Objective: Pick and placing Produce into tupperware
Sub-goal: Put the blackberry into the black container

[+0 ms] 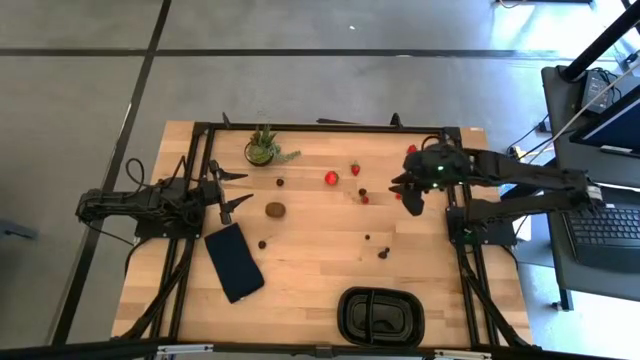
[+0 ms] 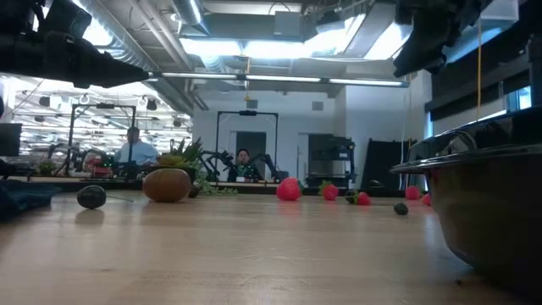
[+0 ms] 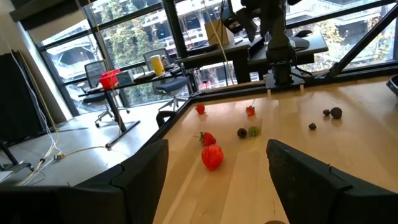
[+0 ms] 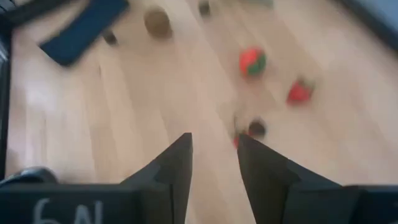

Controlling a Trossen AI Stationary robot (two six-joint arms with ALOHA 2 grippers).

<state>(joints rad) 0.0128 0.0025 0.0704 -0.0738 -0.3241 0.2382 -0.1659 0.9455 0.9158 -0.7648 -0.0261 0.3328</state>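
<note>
I see strawberries [image 1: 331, 178] scattered on the wooden table [image 1: 320, 270], the tupperware [image 1: 380, 316] empty at its near edge. Left gripper [image 1: 232, 190] parted, empty; right gripper [image 1: 408, 195] narrowly parted, empty. Two people sit in the room behind.

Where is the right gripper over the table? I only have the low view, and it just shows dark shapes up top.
Observer: The right gripper hangs over the table's right side, just beside a small red strawberry piece.
Operator: Is it holding anything?
Observer: No. The right wrist view shows its fingers slightly apart, with only bare wood between them.
Operator: Anything in the tray yet?
Observer: From above, the tupperware sits at the near edge and no fruit shows in its compartments.
</note>
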